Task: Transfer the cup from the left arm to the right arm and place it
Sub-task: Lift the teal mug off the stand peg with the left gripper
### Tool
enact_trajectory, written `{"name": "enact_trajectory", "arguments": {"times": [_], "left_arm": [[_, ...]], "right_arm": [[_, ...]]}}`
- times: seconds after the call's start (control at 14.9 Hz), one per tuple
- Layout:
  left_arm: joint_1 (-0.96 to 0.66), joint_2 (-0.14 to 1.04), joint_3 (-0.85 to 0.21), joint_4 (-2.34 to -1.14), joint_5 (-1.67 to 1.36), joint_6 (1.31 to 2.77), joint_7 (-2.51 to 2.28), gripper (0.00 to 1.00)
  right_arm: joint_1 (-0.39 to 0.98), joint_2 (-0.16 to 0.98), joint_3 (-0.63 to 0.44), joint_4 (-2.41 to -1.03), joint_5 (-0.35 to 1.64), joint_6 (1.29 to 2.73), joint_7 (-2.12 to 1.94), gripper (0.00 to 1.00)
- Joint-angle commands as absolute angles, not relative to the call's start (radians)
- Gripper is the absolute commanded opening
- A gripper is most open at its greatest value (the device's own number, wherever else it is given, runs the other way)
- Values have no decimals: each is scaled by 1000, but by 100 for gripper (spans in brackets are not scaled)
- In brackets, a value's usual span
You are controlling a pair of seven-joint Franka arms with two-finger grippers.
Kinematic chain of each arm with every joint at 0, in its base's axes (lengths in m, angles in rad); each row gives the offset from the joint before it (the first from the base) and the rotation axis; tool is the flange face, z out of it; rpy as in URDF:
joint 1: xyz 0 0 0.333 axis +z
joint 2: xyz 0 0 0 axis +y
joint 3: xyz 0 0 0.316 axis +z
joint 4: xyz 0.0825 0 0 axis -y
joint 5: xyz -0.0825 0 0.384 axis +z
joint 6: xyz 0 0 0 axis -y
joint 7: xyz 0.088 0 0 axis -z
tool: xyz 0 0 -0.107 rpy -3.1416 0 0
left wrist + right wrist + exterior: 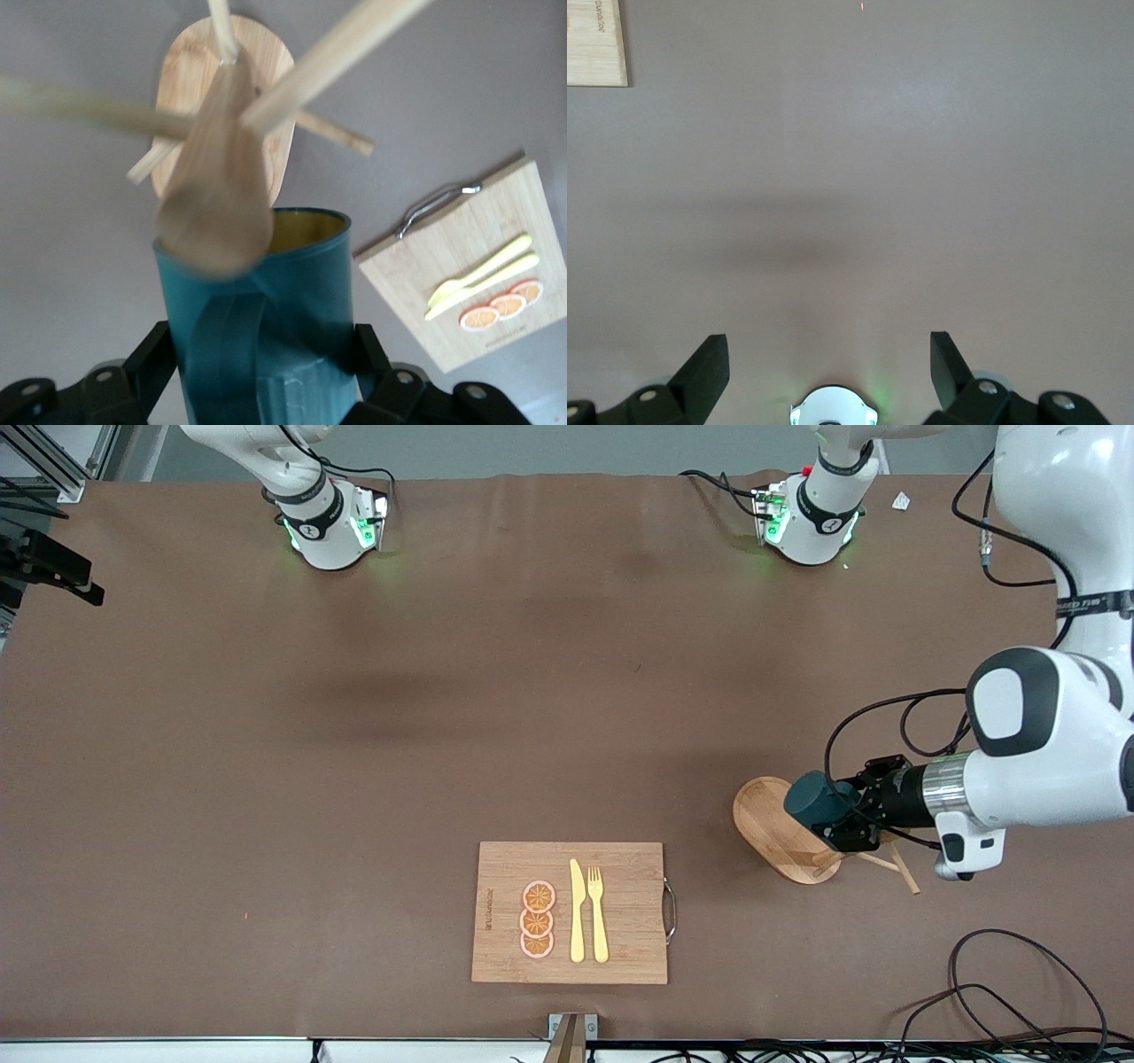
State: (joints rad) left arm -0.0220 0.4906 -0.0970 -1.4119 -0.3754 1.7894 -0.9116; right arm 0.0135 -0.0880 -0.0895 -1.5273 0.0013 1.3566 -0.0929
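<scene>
The dark teal cup (817,802) with a yellow inside is gripped in my left gripper (842,815), which is shut on its sides. It hangs tipped sideways over the oval wooden base of a mug rack (771,824). In the left wrist view the cup (301,336) sits between the black fingers (368,350), handle toward the camera. The left gripper (264,354) holds the cup's mouth just by the rack's rounded post top (217,212). My right gripper (828,350) is open and empty, held high over its own base (831,409); its fingers show at the left edge of the front view.
A bamboo cutting board (500,868) lies near the front edge, with a yellow knife (577,912), a yellow fork (597,912) and orange slices (537,920) on it. The rack's wooden pegs (328,53) stick out around the cup. Cables (1001,992) lie at the left arm's end.
</scene>
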Motion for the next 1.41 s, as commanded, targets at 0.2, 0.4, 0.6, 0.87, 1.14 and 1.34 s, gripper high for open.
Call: {"name": "enact_trajectory", "arguments": {"times": [0.2, 0.4, 0.6, 0.87, 1.14, 1.34], "left_arm": [[-89, 396, -136, -1424, -353, 1727, -1056, 58], [-184, 396, -155, -1404, -305, 1733, -1138, 58], [-293, 410, -153, -1387, -273, 1788, -1160, 58], [-467, 460, -150, -1385, -163, 1952, -1212, 58], [-644, 532, -141, -1381, 47, 2100, -1224, 58], [-750, 564, -141, -1381, 240, 2154, -1253, 54]], "right_arm": [[20, -106, -92, -1537, -20, 1356, -130, 100], [21, -106, -92, -1537, -21, 1355, -130, 100], [23, -106, -91, -1537, -32, 1355, -129, 100], [23, -106, -91, -1537, -35, 1353, -117, 100], [23, -106, -91, -1537, -37, 1355, -117, 100], [23, -106, -91, -1537, -37, 1355, -117, 100]]}}
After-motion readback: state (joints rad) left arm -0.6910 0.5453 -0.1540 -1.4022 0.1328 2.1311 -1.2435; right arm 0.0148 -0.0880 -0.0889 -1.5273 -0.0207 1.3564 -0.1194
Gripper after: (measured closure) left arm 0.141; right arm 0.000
